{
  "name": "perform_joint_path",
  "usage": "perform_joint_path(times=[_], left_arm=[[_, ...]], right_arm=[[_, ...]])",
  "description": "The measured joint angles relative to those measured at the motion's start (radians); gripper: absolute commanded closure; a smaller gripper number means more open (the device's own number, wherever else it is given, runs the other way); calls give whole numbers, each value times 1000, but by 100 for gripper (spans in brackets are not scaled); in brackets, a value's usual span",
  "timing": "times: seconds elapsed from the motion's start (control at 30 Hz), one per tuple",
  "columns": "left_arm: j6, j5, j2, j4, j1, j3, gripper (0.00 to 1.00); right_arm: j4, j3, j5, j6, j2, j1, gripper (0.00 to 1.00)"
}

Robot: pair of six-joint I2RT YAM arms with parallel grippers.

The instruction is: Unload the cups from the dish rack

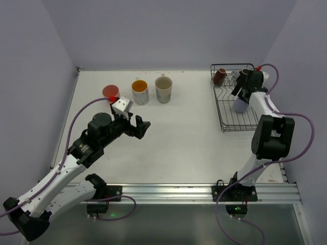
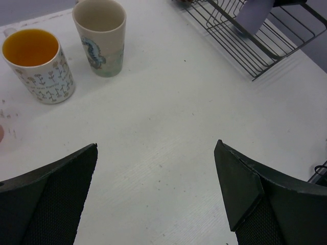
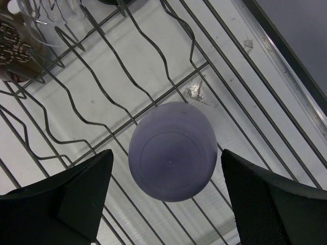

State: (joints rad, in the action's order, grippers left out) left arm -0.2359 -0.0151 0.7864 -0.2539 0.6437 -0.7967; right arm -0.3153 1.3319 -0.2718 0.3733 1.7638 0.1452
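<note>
The black wire dish rack (image 1: 227,115) stands at the right. An upturned lavender cup (image 1: 240,106) sits in it, and my right gripper (image 1: 240,97) hovers over it, open. In the right wrist view the lavender cup's base (image 3: 172,150) lies between my spread fingers (image 3: 71,199), untouched. A dark brown mug (image 1: 219,76) and a clear glass (image 3: 46,13) sit at the rack's far end. On the table stand a salmon-red tumbler (image 1: 110,92), a white dotted mug with orange inside (image 1: 140,92) and a cream mug (image 1: 163,89). My left gripper (image 1: 141,127) is open and empty over the table.
The left wrist view shows the dotted mug (image 2: 37,65), the cream mug (image 2: 100,37) and the rack's near corner (image 2: 253,61) ahead of my left gripper (image 2: 156,189). A metal rail (image 1: 204,191) runs along the table's near edge. Grey walls enclose the table.
</note>
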Motion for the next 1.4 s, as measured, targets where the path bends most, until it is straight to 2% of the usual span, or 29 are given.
perform_joint_path(times=[0.13, 0.17, 0.3, 0.37, 0.5, 0.73, 0.9, 1.0, 1.13, 1.27, 1.4], left_arm=[[11, 0, 0, 4, 0, 0, 0], [12, 0, 0, 4, 0, 0, 0], [12, 0, 0, 5, -1, 0, 0], [12, 0, 2, 5, -1, 0, 0], [12, -9, 15, 5, -2, 0, 0], [-23, -113, 74, 13, -2, -24, 0], [-113, -207, 110, 110, -2, -37, 2], [-194, -256, 153, 198, -2, -37, 5], [-311, -311, 220, 354, -2, -29, 7], [-403, -354, 301, 487, -2, -27, 8], [-468, -397, 394, 587, -2, -31, 8]], right_arm=[[-14, 16, -3, -2, 32, 0, 23], [-17, 16, -4, -3, 34, 0, 35], [-25, 18, -15, -8, 34, 0, 56], [-27, 17, -25, -8, 28, 0, 64], [-23, -41, -26, -6, -59, -1, 69], [33, -132, -18, 13, -357, -23, 72], [98, -222, 66, 53, -545, -83, 72], [140, -289, 197, 109, -648, -126, 72], [272, -395, 461, 243, -746, -158, 72], [458, -507, 697, 404, -768, -215, 72], [597, -589, 860, 534, -762, -265, 72]])
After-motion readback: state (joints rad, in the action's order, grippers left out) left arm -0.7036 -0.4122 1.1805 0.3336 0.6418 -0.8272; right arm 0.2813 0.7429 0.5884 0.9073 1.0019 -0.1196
